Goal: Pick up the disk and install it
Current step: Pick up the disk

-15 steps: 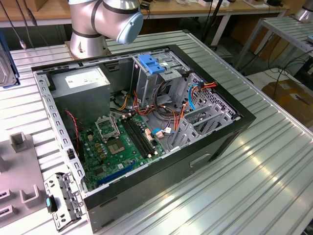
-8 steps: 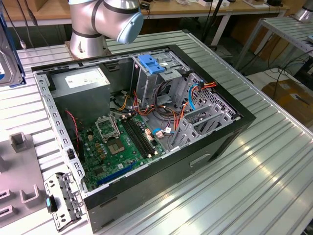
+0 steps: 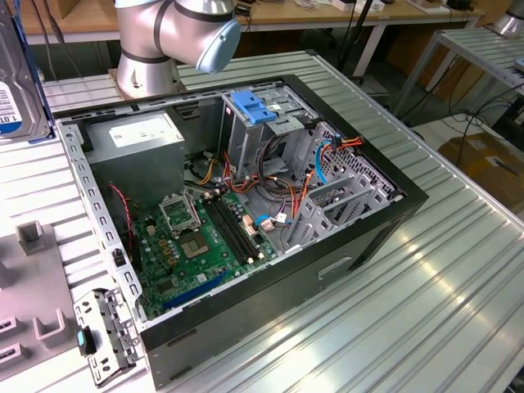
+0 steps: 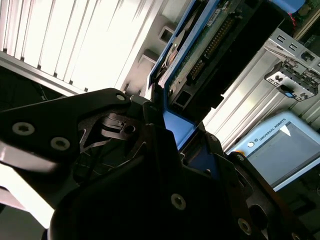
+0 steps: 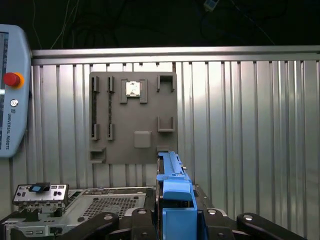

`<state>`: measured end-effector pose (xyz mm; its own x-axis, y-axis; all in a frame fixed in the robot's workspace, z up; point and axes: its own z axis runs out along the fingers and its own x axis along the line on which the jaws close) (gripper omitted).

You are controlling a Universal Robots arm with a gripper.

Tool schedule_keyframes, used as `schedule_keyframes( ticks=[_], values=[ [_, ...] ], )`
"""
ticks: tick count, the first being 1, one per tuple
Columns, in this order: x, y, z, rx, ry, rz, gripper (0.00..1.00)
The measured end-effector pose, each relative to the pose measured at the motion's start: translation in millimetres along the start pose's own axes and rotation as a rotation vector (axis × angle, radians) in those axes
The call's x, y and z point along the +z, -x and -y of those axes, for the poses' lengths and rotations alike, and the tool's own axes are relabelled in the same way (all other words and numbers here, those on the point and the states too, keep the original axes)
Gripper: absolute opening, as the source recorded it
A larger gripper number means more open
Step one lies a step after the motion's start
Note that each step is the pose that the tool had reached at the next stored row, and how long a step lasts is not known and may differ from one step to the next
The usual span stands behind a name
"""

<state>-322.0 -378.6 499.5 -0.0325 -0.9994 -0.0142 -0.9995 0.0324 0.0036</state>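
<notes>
The disk point(image 3: 11, 90) hangs in the air at the exterior view's far left edge, above the table beside the open computer case point(image 3: 360, 246); its white label with a blue band and one blue rail show. In the second wrist view my gripper point(image 4: 170, 131) is shut on the disk point(image 4: 210, 47), whose circuit-board underside and blue rail are clamped between the black fingers point(image 4: 100, 135). The first wrist view looks along the disk's blue rail point(image 5: 171, 182), held edge-on by the gripper point(image 5: 175, 220) above the case's corner.
Inside the case stand a drive cage topped by a blue tab point(image 3: 254, 106), a grey power supply box point(image 3: 135, 135) and the green motherboard point(image 3: 196, 237). A grey fixture plate point(image 5: 132, 117) lies on the ribbed table. A teach pendant point(image 5: 12, 95) and a metal bracket point(image 3: 102, 327) sit nearby.
</notes>
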Motion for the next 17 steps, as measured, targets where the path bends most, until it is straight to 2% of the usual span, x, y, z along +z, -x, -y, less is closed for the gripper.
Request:
schedule_keyframes(
  ticks=[17],
  values=[
    [-0.1, 0.4, 14.5, 0.001, 0.0000, 0.0000, 0.37]
  ],
)
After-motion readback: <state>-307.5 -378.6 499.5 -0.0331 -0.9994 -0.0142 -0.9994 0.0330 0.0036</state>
